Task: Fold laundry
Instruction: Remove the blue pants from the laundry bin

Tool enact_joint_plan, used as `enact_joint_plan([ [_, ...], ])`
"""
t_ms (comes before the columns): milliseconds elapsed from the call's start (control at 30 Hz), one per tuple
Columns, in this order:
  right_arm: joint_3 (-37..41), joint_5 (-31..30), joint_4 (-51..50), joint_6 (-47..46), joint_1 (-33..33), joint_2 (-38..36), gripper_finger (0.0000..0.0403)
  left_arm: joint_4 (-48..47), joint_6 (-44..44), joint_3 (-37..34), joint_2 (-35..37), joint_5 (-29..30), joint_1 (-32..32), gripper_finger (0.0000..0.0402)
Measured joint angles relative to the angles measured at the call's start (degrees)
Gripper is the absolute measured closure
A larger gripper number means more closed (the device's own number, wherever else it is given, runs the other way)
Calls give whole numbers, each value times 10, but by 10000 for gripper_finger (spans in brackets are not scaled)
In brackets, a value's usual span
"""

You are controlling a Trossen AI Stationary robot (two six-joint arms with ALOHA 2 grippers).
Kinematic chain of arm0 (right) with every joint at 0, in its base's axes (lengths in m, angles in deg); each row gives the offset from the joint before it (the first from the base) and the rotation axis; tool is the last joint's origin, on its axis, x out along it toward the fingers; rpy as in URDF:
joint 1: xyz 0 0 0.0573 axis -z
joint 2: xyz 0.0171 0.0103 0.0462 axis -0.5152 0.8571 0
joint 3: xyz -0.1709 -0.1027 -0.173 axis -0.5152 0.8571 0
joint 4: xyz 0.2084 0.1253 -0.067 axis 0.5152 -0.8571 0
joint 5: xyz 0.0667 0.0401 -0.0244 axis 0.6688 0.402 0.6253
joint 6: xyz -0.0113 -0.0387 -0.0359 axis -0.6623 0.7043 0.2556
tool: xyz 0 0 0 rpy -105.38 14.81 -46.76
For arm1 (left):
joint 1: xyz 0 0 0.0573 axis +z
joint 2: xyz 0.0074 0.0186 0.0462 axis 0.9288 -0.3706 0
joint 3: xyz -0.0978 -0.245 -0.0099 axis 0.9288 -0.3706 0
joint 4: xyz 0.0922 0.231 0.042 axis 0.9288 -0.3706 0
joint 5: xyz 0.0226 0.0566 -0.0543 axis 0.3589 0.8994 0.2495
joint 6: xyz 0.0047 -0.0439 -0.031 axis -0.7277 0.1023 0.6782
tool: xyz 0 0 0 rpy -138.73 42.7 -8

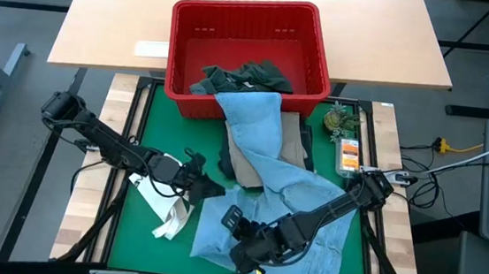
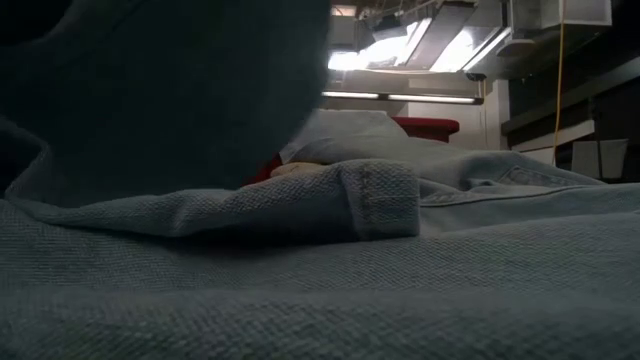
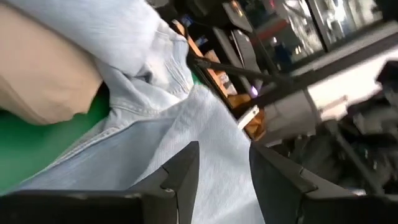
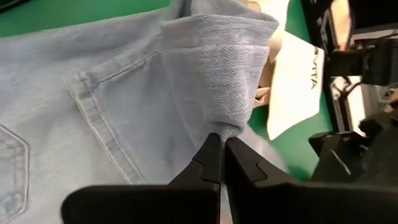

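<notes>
1. Folding looks barely begun: the long light blue denim jeans trail from the red plastic slatted basket at twelve o'clock down to six o'clock on the counter, rumpled, with no tidy fold showing.
2. Right gripper, at six o'clock on the high view, has its fingers pressed together on a pinched ridge of the jeans, lifting a small fold of the cloth.
3. Left gripper, at about eight o'clock, sits at the jeans' edge with its fingers apart; nothing shows between them, so I judge it grips nothing.
4. A dark green-grey soft garment lies bunched inside the basket, unfolded, and a beige cloth piece lies partly under the jeans near the centre; both seem to be waiting their turn.
5. A white tote bag with black lettering lies flat at seven o'clock, beside the left gripper.
6. The counter carries a green mat inside a dark frame with pale wooden edges; an orange-labelled small bottle and a small green plant sprig lie at two o'clock.
7. Beyond stand a light wooden desk under the basket and a grey floor; the low view shows bright ceiling lights behind the cloth.
</notes>
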Motion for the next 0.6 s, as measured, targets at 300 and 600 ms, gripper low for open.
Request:
enact_joint_plan([
  [300, 0, -14, -76, -115, -52, -39, 401, 0, -99, 0, 0, -58, -4, 265],
  [600, 0, -36, -202, -350, -122, -52, 401, -2, -100, 0, 0, -54, -7, 265],
])
